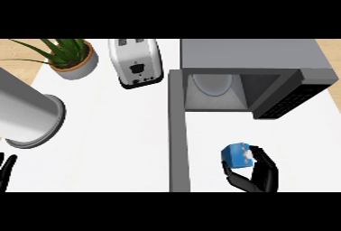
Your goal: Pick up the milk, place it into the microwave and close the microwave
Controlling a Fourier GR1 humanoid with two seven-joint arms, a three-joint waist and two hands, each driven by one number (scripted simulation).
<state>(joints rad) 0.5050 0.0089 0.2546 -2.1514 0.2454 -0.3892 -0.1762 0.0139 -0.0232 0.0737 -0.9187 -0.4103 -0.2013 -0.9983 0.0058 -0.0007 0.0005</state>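
White counter (106, 135) lies bare between open microwave (253, 67) and right hand (256, 173) pinching milk (236, 154)

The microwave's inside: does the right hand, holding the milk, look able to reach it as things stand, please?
Probably yes. The right hand is curled round the milk just in front of the microwave, whose door stands swung open to the left, and nothing lies between the carton and the opening.
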